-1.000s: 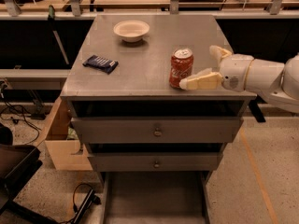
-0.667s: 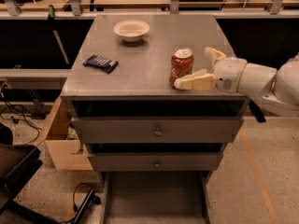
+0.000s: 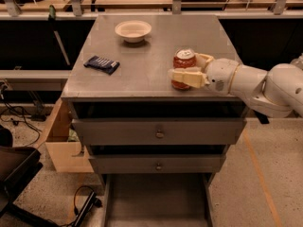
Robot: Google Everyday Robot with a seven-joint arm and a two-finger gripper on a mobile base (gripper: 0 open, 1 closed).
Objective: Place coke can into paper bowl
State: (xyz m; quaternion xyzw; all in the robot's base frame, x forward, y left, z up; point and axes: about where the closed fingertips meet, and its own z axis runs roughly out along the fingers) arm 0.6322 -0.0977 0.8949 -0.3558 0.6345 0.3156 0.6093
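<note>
The coke can point(image 3: 183, 60), red with a silver top, stands upright near the front right of the grey table top point(image 3: 142, 56). My gripper point(image 3: 191, 69) reaches in from the right at can height. It is open with its fingers on either side of the can: the near finger point(image 3: 185, 77) crosses in front of the can's lower half and the far finger point(image 3: 204, 59) is behind it to the right. The cream-white paper bowl point(image 3: 133, 30) sits empty at the back of the table, left of centre, well away from the can.
A flat dark blue packet point(image 3: 101, 64) lies at the table's left side. Two shut drawers point(image 3: 158, 132) are below the top. An open cardboard box point(image 3: 59, 143) stands left of the cabinet and a black chair point(image 3: 14, 174) at the lower left.
My gripper has moved left from beside the can until its fingers straddle it. The can and bowl have not moved.
</note>
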